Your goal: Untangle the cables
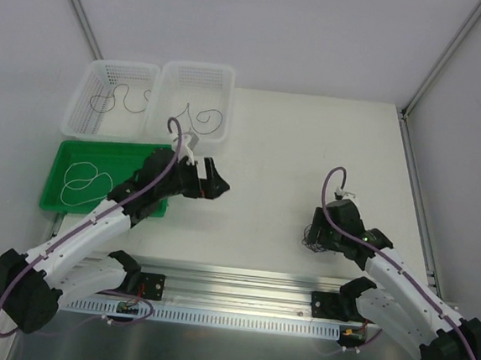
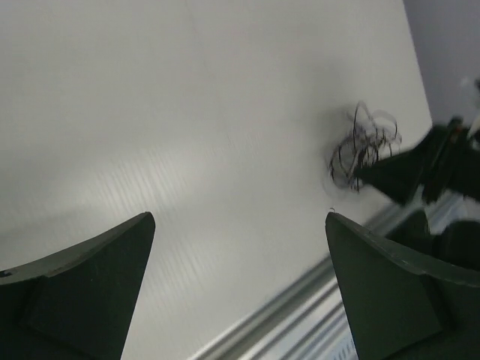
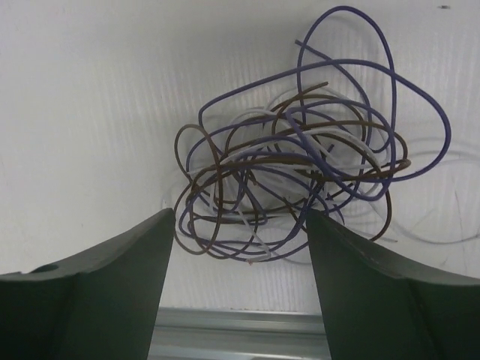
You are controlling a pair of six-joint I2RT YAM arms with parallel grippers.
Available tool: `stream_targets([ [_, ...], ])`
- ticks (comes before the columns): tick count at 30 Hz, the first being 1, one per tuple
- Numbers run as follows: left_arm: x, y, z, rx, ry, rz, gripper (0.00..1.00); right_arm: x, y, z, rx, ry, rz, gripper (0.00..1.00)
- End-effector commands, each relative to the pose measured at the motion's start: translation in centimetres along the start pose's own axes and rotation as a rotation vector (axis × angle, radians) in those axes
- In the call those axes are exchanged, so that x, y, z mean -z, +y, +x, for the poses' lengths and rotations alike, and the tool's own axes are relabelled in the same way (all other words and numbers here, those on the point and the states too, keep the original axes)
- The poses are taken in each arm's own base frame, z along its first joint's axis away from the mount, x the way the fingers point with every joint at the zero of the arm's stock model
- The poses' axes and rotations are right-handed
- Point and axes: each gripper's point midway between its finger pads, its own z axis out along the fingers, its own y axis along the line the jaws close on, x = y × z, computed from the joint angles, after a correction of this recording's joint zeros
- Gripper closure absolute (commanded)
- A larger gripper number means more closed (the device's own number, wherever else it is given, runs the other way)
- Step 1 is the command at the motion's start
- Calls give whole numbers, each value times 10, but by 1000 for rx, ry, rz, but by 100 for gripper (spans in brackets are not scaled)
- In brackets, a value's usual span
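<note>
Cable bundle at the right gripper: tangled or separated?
Tangled. The right wrist view shows purple, brown and white cables looping through one another in one clump on the table.

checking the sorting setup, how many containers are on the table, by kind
white baskets: 2
green tray: 1
total: 3

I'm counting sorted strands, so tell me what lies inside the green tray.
One white cable lies looped on the floor of the green tray. The left arm covers the tray's right-hand part in the top view, so anything there is hidden.
</note>
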Motion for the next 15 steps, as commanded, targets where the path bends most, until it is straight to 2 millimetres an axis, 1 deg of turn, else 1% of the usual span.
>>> stream_targets([
  [1,6,-21,76,-28,181,78,1,-13,13,-17,-32,-65,-33,27],
  [2,6,-21,84,-36,181,66,1,-16,14,-16,-23,-61,-36,32],
  [3,9,-27,108,-50,231,80,1,-18,17,-19,-22,-74,-46,34],
  [4,10,-27,115,-59,239,74,1,-20,19,-19,-17,-73,-52,39],
  [5,9,-23,119,-63,226,43,1,-22,24,-14,-2,-50,-74,49],
  [6,10,-23,126,-51,238,36,1,-23,32,-15,4,-52,-105,55],
  [7,12,-25,137,-56,264,43,1,-23,40,-11,17,-33,-137,59],
  [8,11,-22,138,-59,252,21,1,-24,51,-3,57,-7,-161,69],
  [9,9,-18,139,-49,240,-4,1,-22,62,-6,90,-17,-190,73],
  [10,9,-17,143,-51,246,-10,1,-21,71,-3,121,-8,-208,78],
  [11,9,-18,142,-54,245,-13,1,-18,84,8,189,18,-243,85],
  [12,8,-17,141,-52,237,-19,1,-16,94,9,224,21,-276,89],
  [13,9,-17,140,-49,234,-18,1,-9,108,7,273,15,-323,92],
  [14,9,-17,140,-47,230,-20,1,-1,124,17,326,43,-395,98],
  [15,9,-17,139,-47,225,-19,1,3,135,16,354,38,-442,99],
])
